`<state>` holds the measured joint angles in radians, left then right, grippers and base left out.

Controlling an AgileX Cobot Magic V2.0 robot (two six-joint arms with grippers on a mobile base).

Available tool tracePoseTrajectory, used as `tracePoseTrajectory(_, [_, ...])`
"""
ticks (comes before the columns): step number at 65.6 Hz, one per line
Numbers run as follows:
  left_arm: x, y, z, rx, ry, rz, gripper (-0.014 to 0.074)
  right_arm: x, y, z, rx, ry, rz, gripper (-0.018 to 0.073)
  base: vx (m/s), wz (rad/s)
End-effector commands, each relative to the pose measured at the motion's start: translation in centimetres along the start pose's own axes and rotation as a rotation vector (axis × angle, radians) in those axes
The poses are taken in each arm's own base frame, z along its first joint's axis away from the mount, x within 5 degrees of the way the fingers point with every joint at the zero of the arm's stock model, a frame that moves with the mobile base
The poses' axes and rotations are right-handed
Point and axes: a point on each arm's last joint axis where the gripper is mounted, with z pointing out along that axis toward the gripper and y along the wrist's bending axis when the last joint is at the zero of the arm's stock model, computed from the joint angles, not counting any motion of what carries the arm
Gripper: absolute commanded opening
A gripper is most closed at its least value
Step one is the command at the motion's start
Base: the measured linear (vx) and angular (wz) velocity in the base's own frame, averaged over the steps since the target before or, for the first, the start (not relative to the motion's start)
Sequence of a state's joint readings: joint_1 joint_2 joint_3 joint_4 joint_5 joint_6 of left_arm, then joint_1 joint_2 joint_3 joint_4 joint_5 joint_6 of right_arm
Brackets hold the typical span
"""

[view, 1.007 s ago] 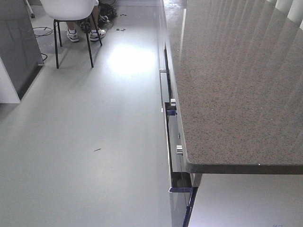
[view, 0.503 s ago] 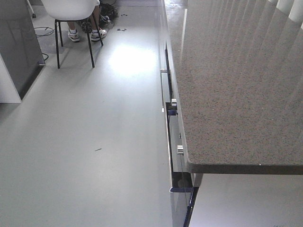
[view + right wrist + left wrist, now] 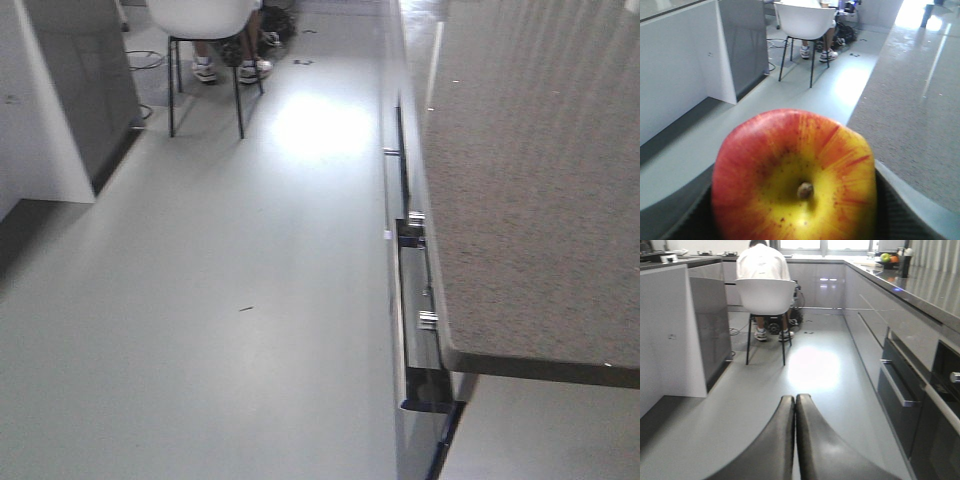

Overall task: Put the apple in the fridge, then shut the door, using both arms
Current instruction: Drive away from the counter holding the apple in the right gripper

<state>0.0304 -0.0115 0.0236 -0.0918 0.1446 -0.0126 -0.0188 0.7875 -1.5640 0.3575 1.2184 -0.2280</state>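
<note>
The apple [image 3: 795, 175] fills the right wrist view, red with a yellow patch round its short brown stem. My right gripper [image 3: 795, 220] is shut on it, and its dark fingers [image 3: 900, 210] show on both sides below the fruit. In the left wrist view my left gripper [image 3: 795, 399] is shut with nothing in it, its two dark fingers pressed together over the grey floor. The fridge and its door are out of view. Neither gripper shows in the front view.
A speckled stone counter [image 3: 540, 200] with drawers and handles [image 3: 415, 300] runs along the right. A grey and white cabinet block [image 3: 80, 90] stands at the left. A person sits on a white chair [image 3: 765, 295] ahead. Grey floor [image 3: 220, 300] lies between.
The front view has swung left: the counter, the chair and the left cabinet block have all slid rightward in the frame, and more of the cabinet block shows.
</note>
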Motion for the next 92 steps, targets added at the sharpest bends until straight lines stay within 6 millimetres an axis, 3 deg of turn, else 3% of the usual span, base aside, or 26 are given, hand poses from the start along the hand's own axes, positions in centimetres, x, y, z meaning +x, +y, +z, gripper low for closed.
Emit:
tracePoseTrajectory(1, [-1.37,-0.08,-0.27,0.006,-0.112,-0.011,-0.0006,-1.18,0.01,-0.30,0.006,-0.095,-0.007,0.0094,0.00,0.35])
tracePoseTrajectory(92, [-1.37,-0.08,-0.27,0.006,-0.112,-0.011,-0.0006,-1.17,0.01,-0.30,0.006,-0.094,-0.007,0.0094,0.00,0.49])
